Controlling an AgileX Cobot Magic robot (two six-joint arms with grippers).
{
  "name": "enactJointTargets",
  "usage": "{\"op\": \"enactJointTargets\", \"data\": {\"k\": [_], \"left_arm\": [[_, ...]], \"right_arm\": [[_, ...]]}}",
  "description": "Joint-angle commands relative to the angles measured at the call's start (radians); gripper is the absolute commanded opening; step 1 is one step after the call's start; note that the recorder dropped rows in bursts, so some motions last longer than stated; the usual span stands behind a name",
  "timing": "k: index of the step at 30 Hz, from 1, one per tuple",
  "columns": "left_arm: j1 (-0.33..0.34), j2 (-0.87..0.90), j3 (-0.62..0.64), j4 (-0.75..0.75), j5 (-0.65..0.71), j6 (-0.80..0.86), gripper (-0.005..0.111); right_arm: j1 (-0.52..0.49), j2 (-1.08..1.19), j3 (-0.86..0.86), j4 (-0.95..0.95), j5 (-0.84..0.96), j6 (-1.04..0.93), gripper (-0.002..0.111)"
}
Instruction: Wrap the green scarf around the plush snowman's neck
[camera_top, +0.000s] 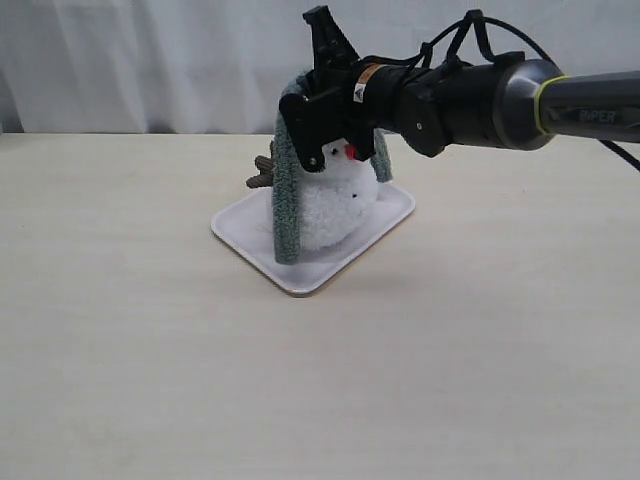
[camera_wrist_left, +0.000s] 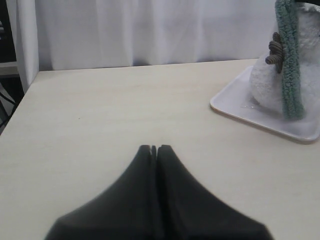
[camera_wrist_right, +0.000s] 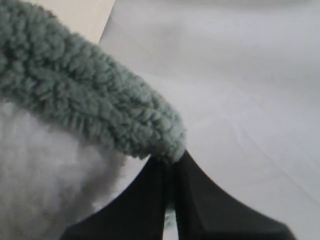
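Observation:
The plush snowman (camera_top: 335, 200) stands on a white tray (camera_top: 250, 235), its carrot nose (camera_top: 351, 153) showing under the arm. The green scarf (camera_top: 287, 200) arches over its head. One end hangs down to the tray on the left and the other falls behind the right side. My right gripper (camera_top: 305, 95) is shut on the scarf's top, just above the head. Up close, the scarf (camera_wrist_right: 90, 100) is pinched at the fingertips of the right gripper (camera_wrist_right: 170, 160), with the white plush of the snowman (camera_wrist_right: 35, 175) beside it. My left gripper (camera_wrist_left: 154, 148) is shut and empty over bare table, away from the snowman (camera_wrist_left: 265, 82) and scarf (camera_wrist_left: 290, 65).
A brown twig arm (camera_wrist_left: 275, 52) sticks out from the snowman beside the hanging scarf. The tray (camera_wrist_left: 235, 107) sits at an angle on a pale wooden table (camera_top: 130, 330). A white curtain (camera_top: 150, 60) hangs behind the table's far edge.

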Motion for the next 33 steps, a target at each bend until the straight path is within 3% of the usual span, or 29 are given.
{"op": "enactJointTargets", "data": {"k": [1,9,17,20,26,33], "left_arm": [[0.001,-0.002,0.003,-0.003,-0.014,-0.001,0.000],[0.001,-0.002,0.003,-0.003,-0.014,-0.001,0.000],[0.001,-0.002,0.003,-0.003,-0.014,-0.001,0.000],[0.001,-0.002,0.003,-0.003,-0.014,-0.001,0.000],[0.001,-0.002,0.003,-0.003,-0.014,-0.001,0.000],[0.001,-0.002,0.003,-0.003,-0.014,-0.001,0.000]], "right_arm": [[-0.019,0.021,-0.004,0.002,-0.002,-0.005,0.004],[-0.021,0.027,-0.004,0.014,-0.012,0.064,0.007],[-0.021,0.025,-0.004,0.098,-0.016,0.077,0.052],[-0.011,0.006,-0.002,0.140,-0.012,0.125,0.060],[0.001,-0.065,-0.002,0.360,0.034,0.260,0.060],[-0.001,-0.188,-0.002,0.608,0.311,0.360,0.060]]}}
